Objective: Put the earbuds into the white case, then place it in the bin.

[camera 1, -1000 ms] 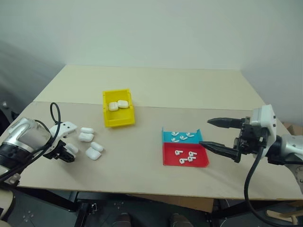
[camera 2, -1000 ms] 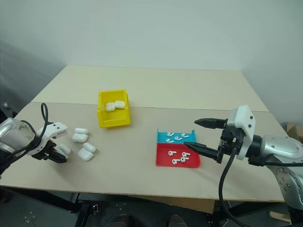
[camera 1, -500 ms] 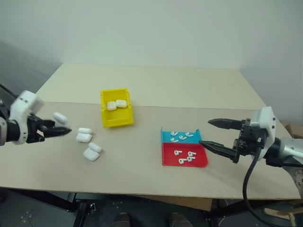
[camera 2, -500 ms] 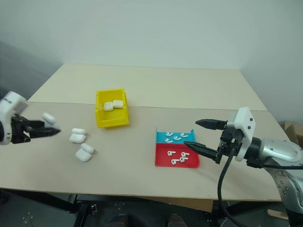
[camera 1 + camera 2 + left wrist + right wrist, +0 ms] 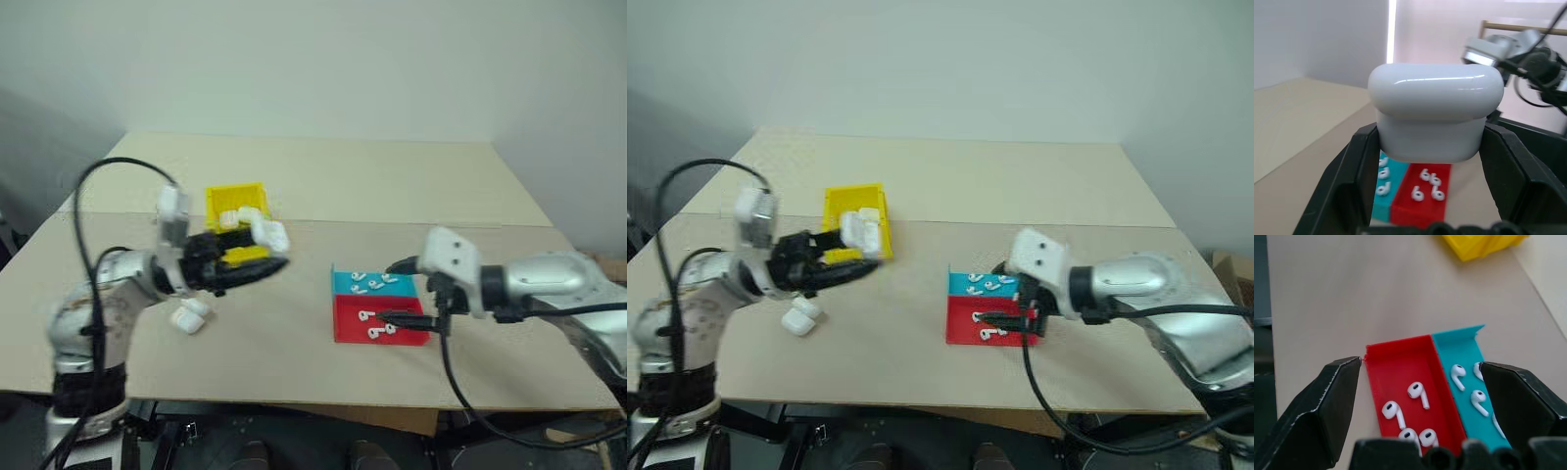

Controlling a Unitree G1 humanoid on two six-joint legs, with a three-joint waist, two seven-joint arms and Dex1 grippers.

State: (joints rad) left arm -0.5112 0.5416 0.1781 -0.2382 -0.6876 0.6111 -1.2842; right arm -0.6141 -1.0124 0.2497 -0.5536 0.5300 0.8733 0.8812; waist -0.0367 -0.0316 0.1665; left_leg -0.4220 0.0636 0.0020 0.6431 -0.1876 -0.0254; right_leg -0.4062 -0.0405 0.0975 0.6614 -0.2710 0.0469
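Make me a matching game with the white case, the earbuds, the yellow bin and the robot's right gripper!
Things:
1. white case
2. earbuds
3. yellow bin
4. right gripper

Places or states:
A. open above the trays
B. lying in the red tray and blue tray
C. pinched in the left gripper
D. holding two cases, far side of the table

Pairs: 1-C, 2-B, 3-D, 4-A

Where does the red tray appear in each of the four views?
Left eye: red tray right of centre, under the right gripper.
Right eye: centre.
Left wrist: beneath the held white case.
Right wrist: centre.
Shared landmark: adjoining blue tray.
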